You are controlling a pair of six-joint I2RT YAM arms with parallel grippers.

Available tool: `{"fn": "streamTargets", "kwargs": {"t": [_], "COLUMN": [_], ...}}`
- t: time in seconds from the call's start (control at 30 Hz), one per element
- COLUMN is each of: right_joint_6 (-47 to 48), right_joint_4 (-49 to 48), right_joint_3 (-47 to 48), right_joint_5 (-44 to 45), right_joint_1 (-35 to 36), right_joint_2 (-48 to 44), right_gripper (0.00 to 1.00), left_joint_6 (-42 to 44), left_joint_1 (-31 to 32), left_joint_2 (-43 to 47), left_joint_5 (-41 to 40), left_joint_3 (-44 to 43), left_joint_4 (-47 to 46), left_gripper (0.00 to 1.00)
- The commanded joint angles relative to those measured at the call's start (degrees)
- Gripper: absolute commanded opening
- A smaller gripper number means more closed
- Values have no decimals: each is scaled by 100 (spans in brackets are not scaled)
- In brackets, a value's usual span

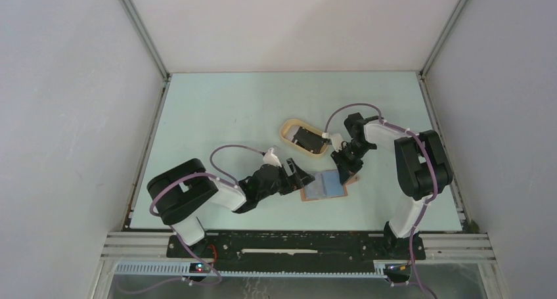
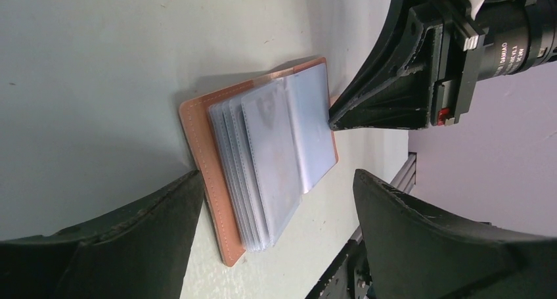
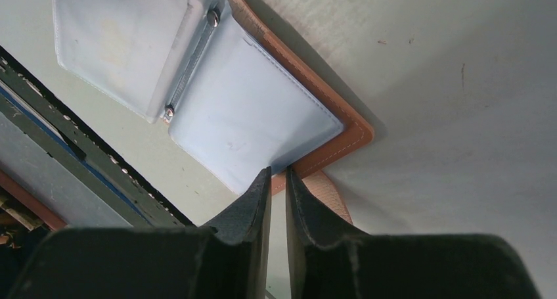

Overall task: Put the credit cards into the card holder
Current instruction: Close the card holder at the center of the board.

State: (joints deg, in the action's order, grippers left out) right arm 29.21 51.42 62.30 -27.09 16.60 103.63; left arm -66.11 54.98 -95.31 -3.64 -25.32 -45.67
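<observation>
A robot lab test cell: plain white panel walls point(image 1: 66, 82) in aluminium framing point(image 1: 142, 33) enclose a pale green table point(image 1: 217, 108).

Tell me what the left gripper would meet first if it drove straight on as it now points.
Probably the card holder, lying open directly ahead between the spread fingers of the left gripper; the right gripper sits just beyond its far edge. Depth is unclear.

card holder point(image 2: 263, 161): stitched tan leather, glossy translucent plastic sleeves; table point(image 2: 85, 82) matt and smooth.
</observation>
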Motion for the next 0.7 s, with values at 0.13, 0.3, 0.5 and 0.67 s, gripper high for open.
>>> {"fn": "streamTargets", "kwargs": {"t": [0.13,0.3,0.5,0.67], "right_joint_6": [-48,-58,-60,-64], "right_joint_4": [51,43,39,44], "right_joint_3": [57,56,55,57], "right_joint_5": [116,116,119,116], "right_joint_1": [80,82,87,89], "right_joint_2": [122,113,113,118], "right_gripper": [21,21,21,21], "left_joint_6": [-162,-283,-455,-436], "left_joint_1": [13,15,13,28], "left_joint_2": [-269,-545,-816,-832], "left_joint_5": [441,776,985,1007], "left_joint_3": [193,299,317,323], "left_joint_4": [-883,-2129,-2983,-3257], "left_gripper": [85,77,64,57]}}
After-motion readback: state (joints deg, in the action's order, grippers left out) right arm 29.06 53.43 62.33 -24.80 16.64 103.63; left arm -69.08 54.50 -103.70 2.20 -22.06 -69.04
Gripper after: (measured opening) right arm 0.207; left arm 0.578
